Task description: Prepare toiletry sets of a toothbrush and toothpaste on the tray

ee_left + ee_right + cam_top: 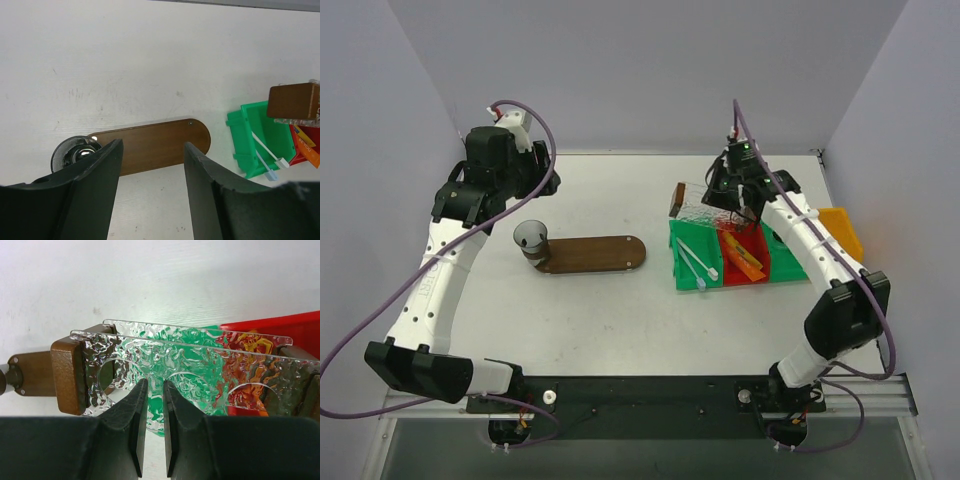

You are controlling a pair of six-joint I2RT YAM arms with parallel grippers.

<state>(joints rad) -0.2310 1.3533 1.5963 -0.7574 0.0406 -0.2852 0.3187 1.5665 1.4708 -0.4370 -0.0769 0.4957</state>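
Note:
The dark brown wooden tray [600, 253] [165, 132] lies left of centre. A clear round cup [531, 238] [75, 154] stands on its left end. White toothbrushes [696, 262] [267, 155] lie in the green bin [685, 240]. Orange toothpaste tubes [745, 260] [307, 147] lie in the red bin [757, 268]. My right gripper [735, 200] [155, 382] hangs over those bins, shut on a clear textured rack [200, 357] with round holes and brown wooden ends [67, 375]. My left gripper [520, 175] [152, 150] is open and holds nothing, raised behind the tray's left end.
A yellow bin [842, 232] sits at the far right, behind the right arm. The green bin [250, 135] stands right of the tray with a gap of bare table between them. Purple cables loop off both arms.

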